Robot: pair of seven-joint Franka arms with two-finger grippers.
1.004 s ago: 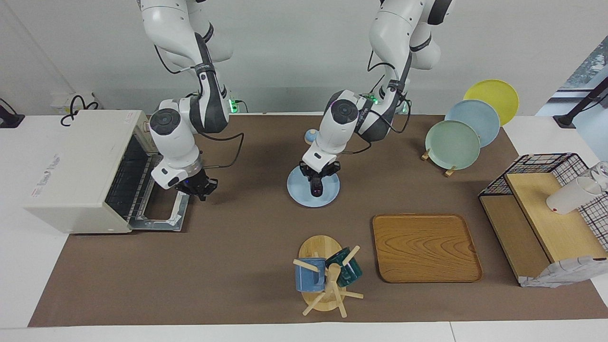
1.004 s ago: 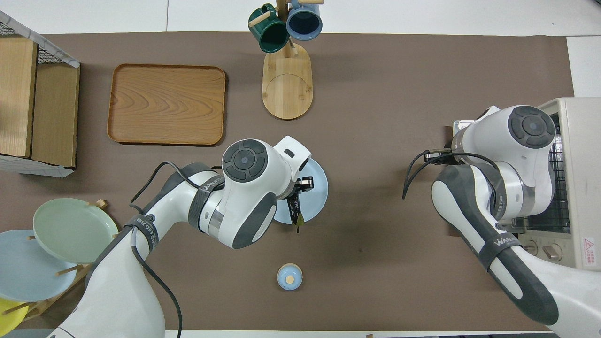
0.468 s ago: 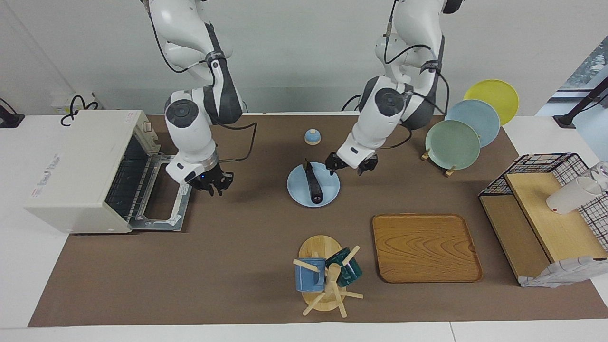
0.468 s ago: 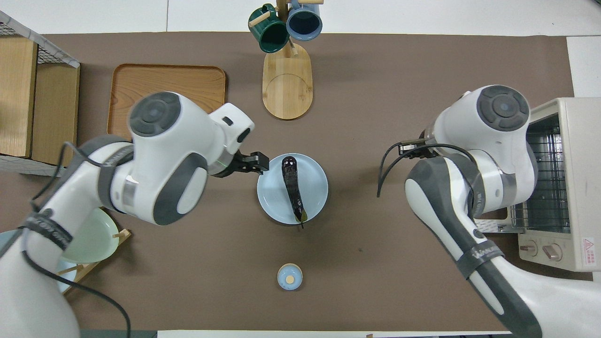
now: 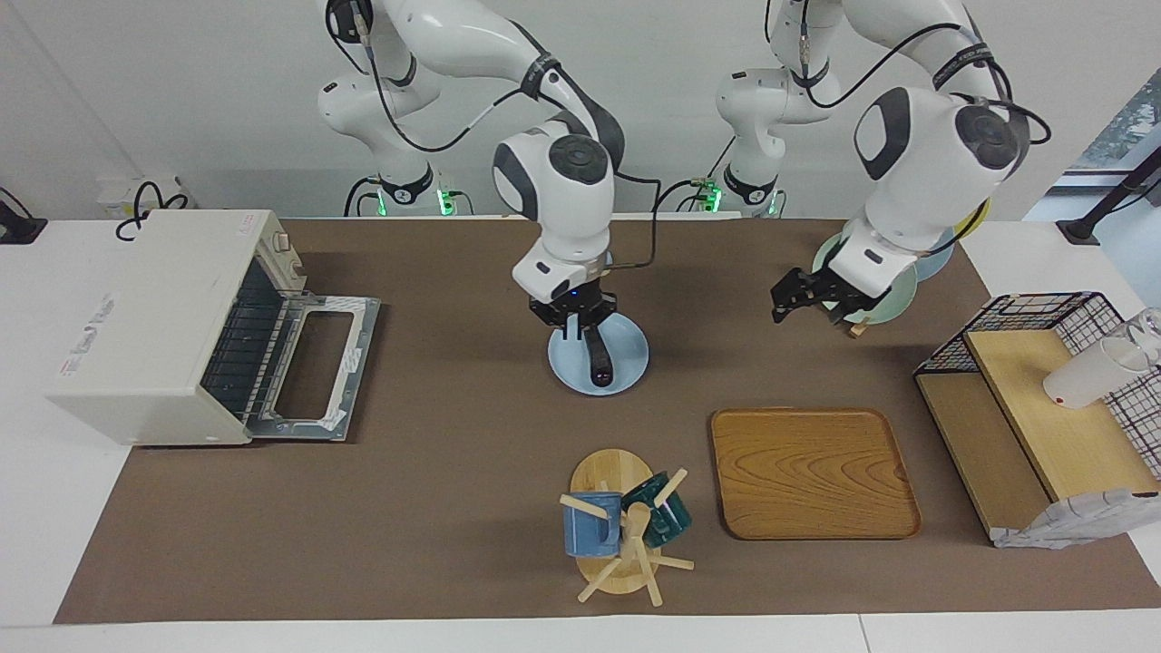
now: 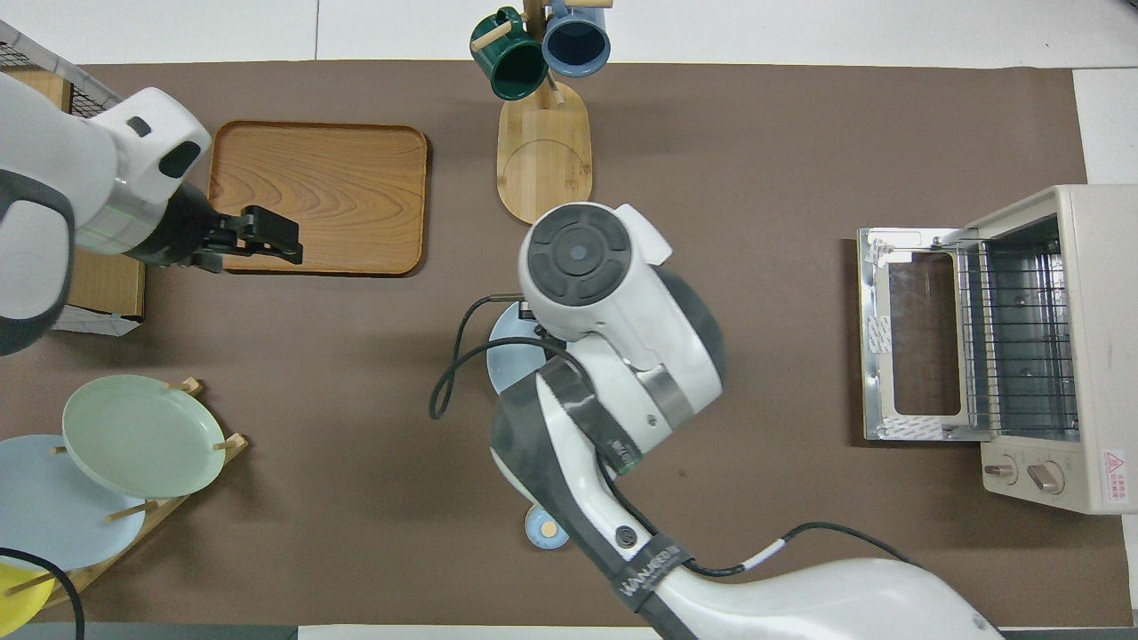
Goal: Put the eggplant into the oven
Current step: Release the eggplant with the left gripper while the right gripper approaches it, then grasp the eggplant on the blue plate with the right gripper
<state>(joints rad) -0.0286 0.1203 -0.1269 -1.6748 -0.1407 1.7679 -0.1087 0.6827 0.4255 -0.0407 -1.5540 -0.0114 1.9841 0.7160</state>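
Observation:
The dark purple eggplant [image 5: 599, 361] lies on a light blue plate [image 5: 631, 355] in the middle of the table. My right gripper [image 5: 577, 332] is still in the air above the eggplant's end nearer the robots; the overhead view hides both under the right arm. The off-white oven [image 5: 145, 317] stands at the right arm's end of the table. Its door [image 5: 319, 363] is dropped flat, and the wire rack [image 6: 1013, 338] shows inside. My left gripper [image 5: 802, 297] hangs open and empty in the air by the plate rack, away from the eggplant.
A wooden tray [image 5: 812, 472] and a mug tree [image 5: 621, 531] with two mugs sit farther from the robots than the plate. A rack of plates [image 6: 133, 436] and a wire shelf [image 5: 1034, 399] stand toward the left arm's end. A small blue knob [image 6: 548, 527] lies near the robots.
The left gripper let go of the eggplant, opened and drew up and away toward its own end. The right arm swung from the oven door over to the eggplant on the plate.

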